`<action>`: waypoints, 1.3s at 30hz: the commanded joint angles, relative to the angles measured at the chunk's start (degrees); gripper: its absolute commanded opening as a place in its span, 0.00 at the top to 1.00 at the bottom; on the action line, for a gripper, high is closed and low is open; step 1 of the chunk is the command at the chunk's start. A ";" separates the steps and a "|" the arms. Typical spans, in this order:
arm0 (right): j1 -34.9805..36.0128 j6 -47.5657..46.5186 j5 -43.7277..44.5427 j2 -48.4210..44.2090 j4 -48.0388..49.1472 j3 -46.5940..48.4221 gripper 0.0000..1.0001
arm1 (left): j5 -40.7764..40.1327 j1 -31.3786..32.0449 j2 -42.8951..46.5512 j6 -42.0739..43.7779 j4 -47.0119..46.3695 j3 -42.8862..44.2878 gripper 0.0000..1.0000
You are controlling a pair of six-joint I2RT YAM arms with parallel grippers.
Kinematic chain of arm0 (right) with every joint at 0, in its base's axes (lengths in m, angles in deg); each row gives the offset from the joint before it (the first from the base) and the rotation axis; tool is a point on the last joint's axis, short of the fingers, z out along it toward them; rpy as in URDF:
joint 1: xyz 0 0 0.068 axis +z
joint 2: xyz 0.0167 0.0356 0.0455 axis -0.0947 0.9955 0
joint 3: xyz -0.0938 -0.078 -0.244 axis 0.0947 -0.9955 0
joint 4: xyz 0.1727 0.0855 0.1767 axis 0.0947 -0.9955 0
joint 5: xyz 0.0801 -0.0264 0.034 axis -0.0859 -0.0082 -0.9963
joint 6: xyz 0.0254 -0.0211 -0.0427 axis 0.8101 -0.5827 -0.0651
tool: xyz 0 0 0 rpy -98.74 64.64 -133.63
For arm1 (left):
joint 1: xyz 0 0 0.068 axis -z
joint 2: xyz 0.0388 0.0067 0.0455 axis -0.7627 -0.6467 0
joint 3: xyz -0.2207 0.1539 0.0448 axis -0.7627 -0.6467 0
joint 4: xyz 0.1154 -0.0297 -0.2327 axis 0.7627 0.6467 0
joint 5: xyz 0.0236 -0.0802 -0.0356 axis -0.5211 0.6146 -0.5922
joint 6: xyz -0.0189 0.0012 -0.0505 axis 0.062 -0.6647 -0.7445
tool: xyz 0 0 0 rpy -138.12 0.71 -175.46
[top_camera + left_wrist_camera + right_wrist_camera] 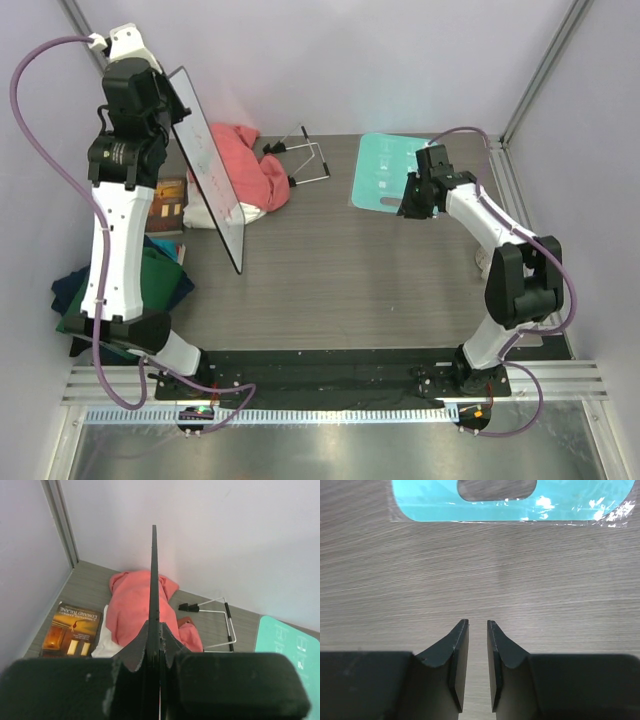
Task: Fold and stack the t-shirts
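Top external view showed no shirt folded or stacked yet: the pink shirt [258,170] lay crumpled at the upper left of the table [330,270], while the green shirt [165,280] and a navy shirt [68,290] sat bunched in a heap at the left edge of the frame. The left gripper [154,647] was clamped on a flat board [210,185] raised on edge at upper left. The right gripper [478,630] hung narrowly parted and empty just below the teal mat [385,170] at upper right, so all folding and stacking seemed left to do.
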 commanded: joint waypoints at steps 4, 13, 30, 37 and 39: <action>-0.05 0.81 -2.17 -4.94 -1.33 -2.88 0.73 | -0.27 -3.07 -2.84 0.71 -13.56 6.45 1.00; -0.05 0.45 -3.49 -6.62 -1.60 -6.49 0.73 | 1.93 -5.81 -6.62 -2.36 -14.53 13.82 1.00; -0.05 0.45 -5.95 -5.03 0.07 -7.10 0.74 | 7.99 -5.90 -12.51 -10.45 -17.78 23.58 1.00; -0.05 0.28 -6.56 -4.68 -0.02 -7.36 0.74 | 9.40 -5.81 -16.11 -13.62 -20.23 25.70 1.00; -0.05 0.37 -6.65 -4.59 0.07 -7.45 0.74 | 9.22 -5.90 -17.08 -13.18 -21.03 25.78 1.00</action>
